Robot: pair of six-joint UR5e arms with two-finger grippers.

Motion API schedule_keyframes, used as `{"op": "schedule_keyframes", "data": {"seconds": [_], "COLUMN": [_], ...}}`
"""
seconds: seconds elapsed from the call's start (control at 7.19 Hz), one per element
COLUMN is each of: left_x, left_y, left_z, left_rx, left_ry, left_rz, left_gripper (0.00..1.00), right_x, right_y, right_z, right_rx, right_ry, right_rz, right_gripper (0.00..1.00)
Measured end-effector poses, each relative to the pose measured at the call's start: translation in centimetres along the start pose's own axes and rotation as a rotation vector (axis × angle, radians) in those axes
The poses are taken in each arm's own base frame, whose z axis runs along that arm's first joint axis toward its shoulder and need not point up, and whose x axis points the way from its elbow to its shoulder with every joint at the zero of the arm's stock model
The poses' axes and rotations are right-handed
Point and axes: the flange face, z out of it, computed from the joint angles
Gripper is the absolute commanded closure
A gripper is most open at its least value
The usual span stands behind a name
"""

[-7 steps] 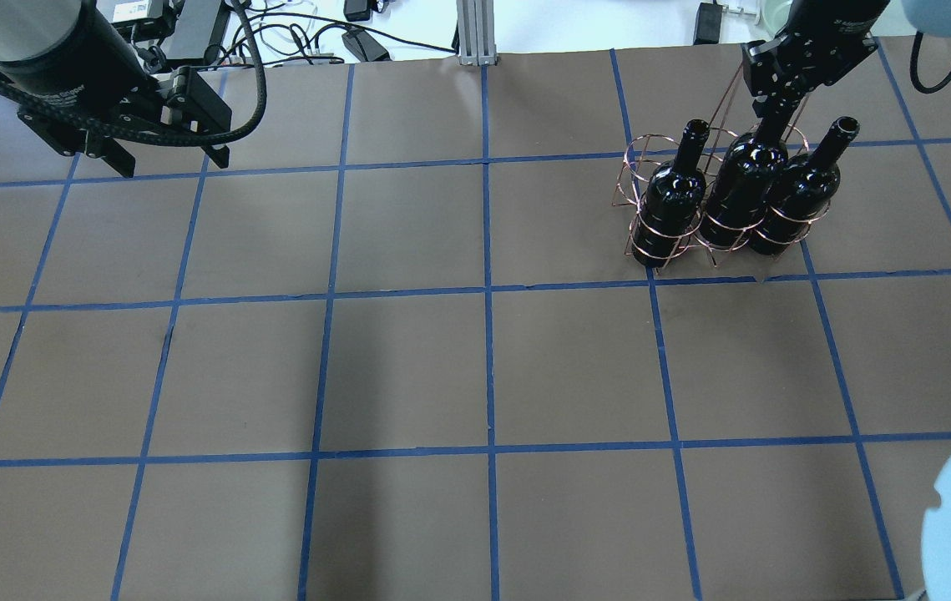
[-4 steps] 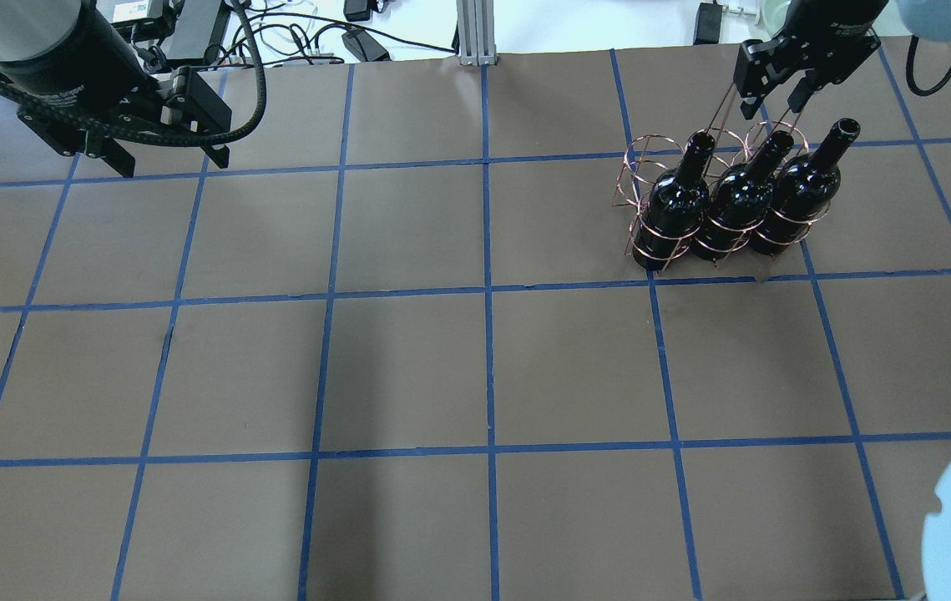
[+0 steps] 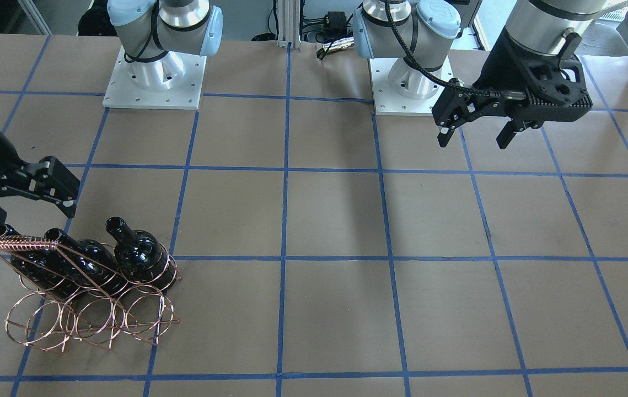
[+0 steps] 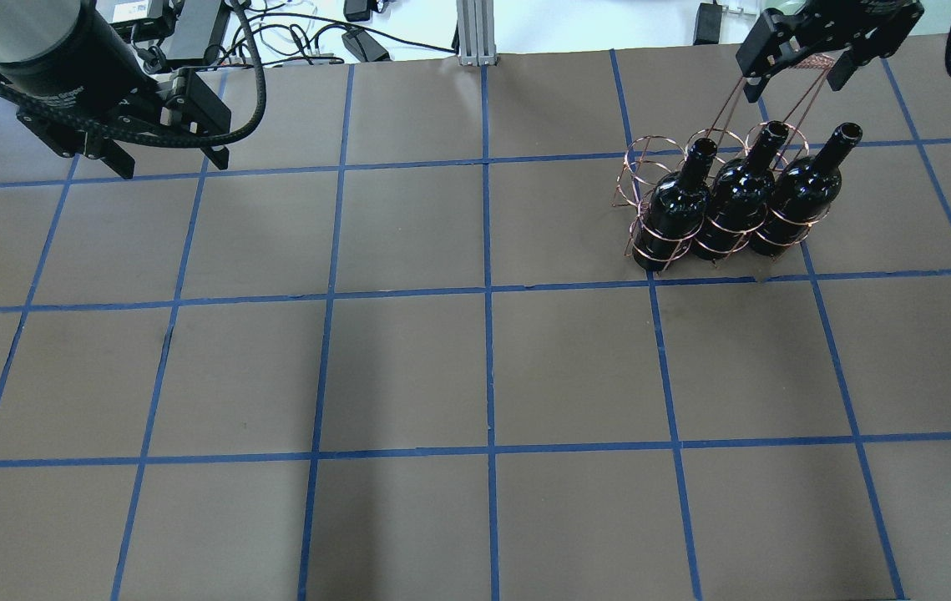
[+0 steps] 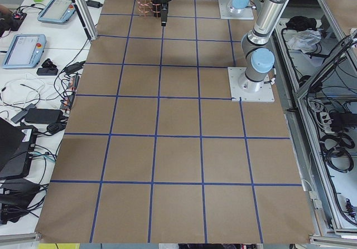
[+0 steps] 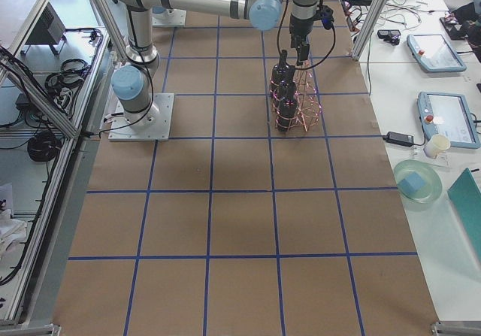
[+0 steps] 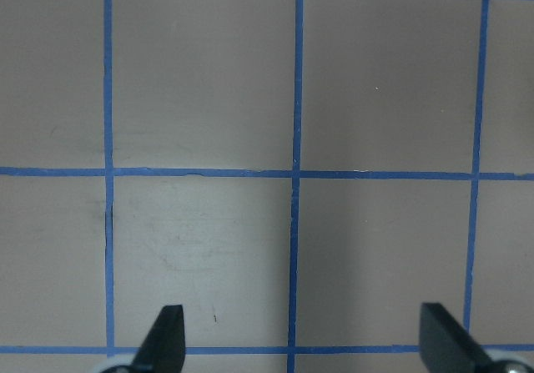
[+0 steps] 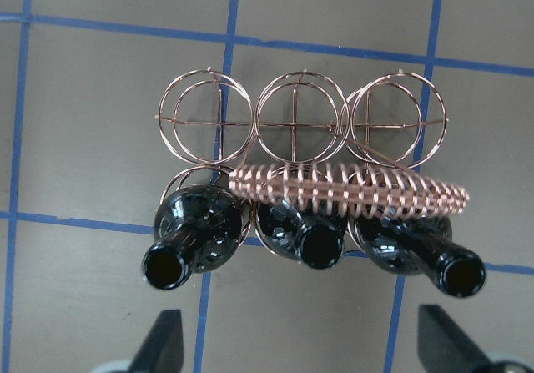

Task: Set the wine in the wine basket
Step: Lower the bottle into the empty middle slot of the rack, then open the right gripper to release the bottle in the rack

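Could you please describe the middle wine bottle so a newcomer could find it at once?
On the brown table with blue tape lines, find the copper wire basket near the right tool. Its ring row nearer the robot is full. The middle bottle there, glossy black like its neighbours, is the only one with a bottle on each side.

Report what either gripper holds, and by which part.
Nothing is held. The right gripper is open above the copper wire basket; the left gripper is open too.

Three bottles (image 3: 137, 255) sit in the wine basket (image 3: 21, 242)
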Motion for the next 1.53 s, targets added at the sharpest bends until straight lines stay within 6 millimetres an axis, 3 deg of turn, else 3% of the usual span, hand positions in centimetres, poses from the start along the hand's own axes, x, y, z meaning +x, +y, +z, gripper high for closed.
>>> {"op": "schedule_keyframes", "data": {"seconds": [0.14, 0.42, 0.7, 0.83, 1.11, 1.53], "left_x": [0.1, 0.1, 0.2, 0.3, 0.6, 0.5], "left_y": [0.1, 0.4, 0.3, 0.3, 0.4, 0.5], "left_z": [0.1, 0.0, 0.1, 0.3, 0.2, 0.1], "left_rx": [-0.009, -0.016, -0.021, -0.023, -0.022, -0.021], "left_ry": [0.001, 0.001, -0.016, -0.030, -0.040, -0.048], "left_rz": [0.001, 0.002, 0.005, 0.007, 0.012, 0.017], "left_gripper": [0.00, 0.00, 0.00, 0.00, 0.00, 0.00], "right_x": [-1.5, -5.0, -9.8, -11.1, -11.8, -12.0], "right_y": [2.0, 5.2, 8.0, 8.9, 9.3, 8.2], "right_z": [-2.1, -3.9, -3.4, -2.8, -2.4, -2.5], "right_rx": [-0.013, -0.049, -0.066, -0.059, -0.047, 0.021], "right_ry": [0.004, 0.018, 0.019, 0.018, 0.019, 0.011], "right_rz": [0.037, 0.135, 0.170, 0.170, 0.173, 0.154], "right_gripper": [0.01, 0.01, 0.01, 0.01, 0.01, 0.01]}}
